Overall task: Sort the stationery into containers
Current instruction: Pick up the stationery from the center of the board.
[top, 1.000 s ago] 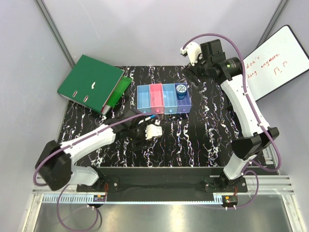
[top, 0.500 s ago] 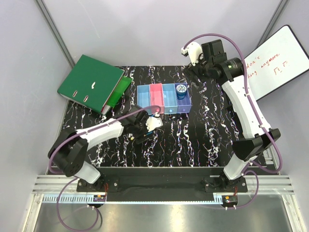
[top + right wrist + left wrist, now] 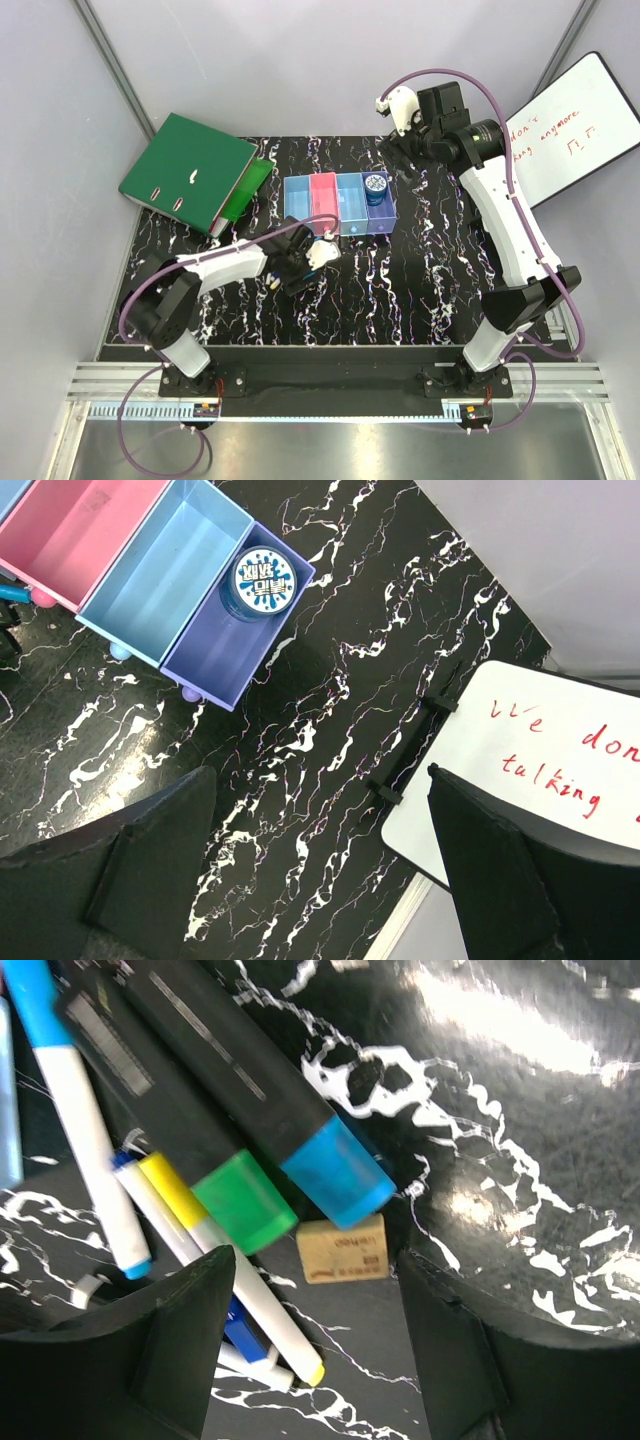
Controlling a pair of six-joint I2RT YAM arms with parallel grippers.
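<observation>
My left gripper [image 3: 303, 262] hovers open and empty low over a pile of stationery just in front of the bins. In the left wrist view the gripper [image 3: 315, 1360] straddles a small tan eraser. Just ahead lie a blue-capped black marker [image 3: 335, 1175], a green-capped black marker [image 3: 245, 1205], a yellow-capped white pen [image 3: 235, 1280] and a blue-and-white pen [image 3: 85, 1140]. The row of bins [image 3: 323, 200] stands mid-table. The round blue tin [image 3: 375, 185] sits in the purple bin [image 3: 215, 655]. My right gripper [image 3: 400, 135] is open, raised behind the bins.
A large green ring binder [image 3: 190, 170] lies at the back left. A whiteboard [image 3: 565, 125] with red writing leans at the back right, also in the right wrist view [image 3: 560, 770]. The pink bin [image 3: 80, 520] and the neighbouring light blue bin [image 3: 165, 570] hold nothing visible.
My left arm has folded in, and its gripper has shifted slightly back and down over the pen pile. The right arm has barely moved.
</observation>
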